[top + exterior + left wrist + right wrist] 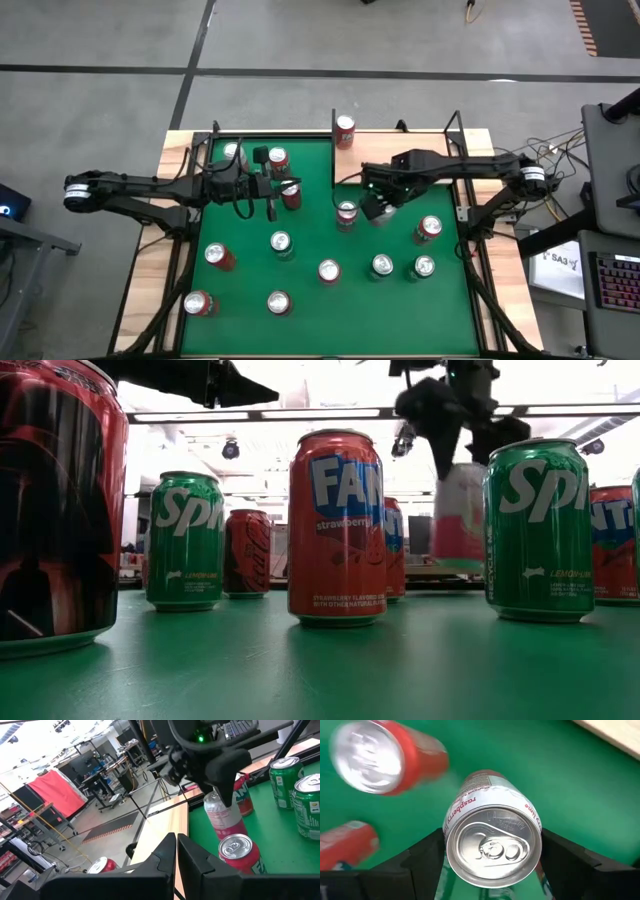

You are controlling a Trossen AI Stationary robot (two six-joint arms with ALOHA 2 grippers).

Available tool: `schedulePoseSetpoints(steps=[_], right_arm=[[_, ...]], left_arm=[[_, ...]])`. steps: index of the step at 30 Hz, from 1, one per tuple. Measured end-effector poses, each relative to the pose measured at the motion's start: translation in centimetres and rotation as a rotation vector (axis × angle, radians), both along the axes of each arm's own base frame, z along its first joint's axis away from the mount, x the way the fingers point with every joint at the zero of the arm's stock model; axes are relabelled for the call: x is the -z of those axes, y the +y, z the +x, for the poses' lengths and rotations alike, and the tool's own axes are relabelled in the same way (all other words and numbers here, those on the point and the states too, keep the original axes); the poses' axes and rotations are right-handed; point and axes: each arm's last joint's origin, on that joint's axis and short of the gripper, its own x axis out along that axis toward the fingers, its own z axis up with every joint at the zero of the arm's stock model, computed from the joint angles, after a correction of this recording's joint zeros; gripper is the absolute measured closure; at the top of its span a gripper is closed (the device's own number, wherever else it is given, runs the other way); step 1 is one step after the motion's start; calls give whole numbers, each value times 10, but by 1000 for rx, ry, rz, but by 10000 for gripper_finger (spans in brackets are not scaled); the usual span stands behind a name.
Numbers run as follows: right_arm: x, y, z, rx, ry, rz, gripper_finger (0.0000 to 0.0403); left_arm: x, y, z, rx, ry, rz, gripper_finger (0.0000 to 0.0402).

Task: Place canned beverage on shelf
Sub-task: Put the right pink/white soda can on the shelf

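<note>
pink-white can (492, 845) | green felt tabletop (310, 225) | pale wood shelf (345, 160) | red Fanta can (337, 528)

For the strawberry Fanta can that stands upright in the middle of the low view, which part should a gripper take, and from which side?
Grip the strawberry Fanta can around its round side wall, just below the top rim, coming straight down from above. It stands upright, and other cans stand around it, so a level approach looks more crowded.
</note>
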Motion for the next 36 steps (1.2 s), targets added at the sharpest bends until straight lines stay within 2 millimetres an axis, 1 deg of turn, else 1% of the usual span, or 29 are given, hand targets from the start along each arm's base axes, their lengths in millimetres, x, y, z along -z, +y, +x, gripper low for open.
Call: schedulePoseSetpoints(steps=[5,8,11,14,22,29,36], right_arm=[[-31,-10,1,-5,-93,-33,132],[-41,-23,0,2,-114,-71,132],[-47,-40,0,-4,-128,-94,132],[-47,-58,0,-5,-121,-110,132],[-36,-103,0,-25,-3,-110,132],[-26,-126,13,-64,39,-104,132],[-20,-145,26,-42,64,-106,132]], left_arm=[[0,0,0,0,0,0,401],[0,0,0,0,-1,0,401],[0,0,0,0,-1,0,401],[0,0,0,0,-1,0,401],[0,0,0,0,-1,1,401],[0,0,0,0,-1,3,401],[0,0,0,1,-1,3,401]])
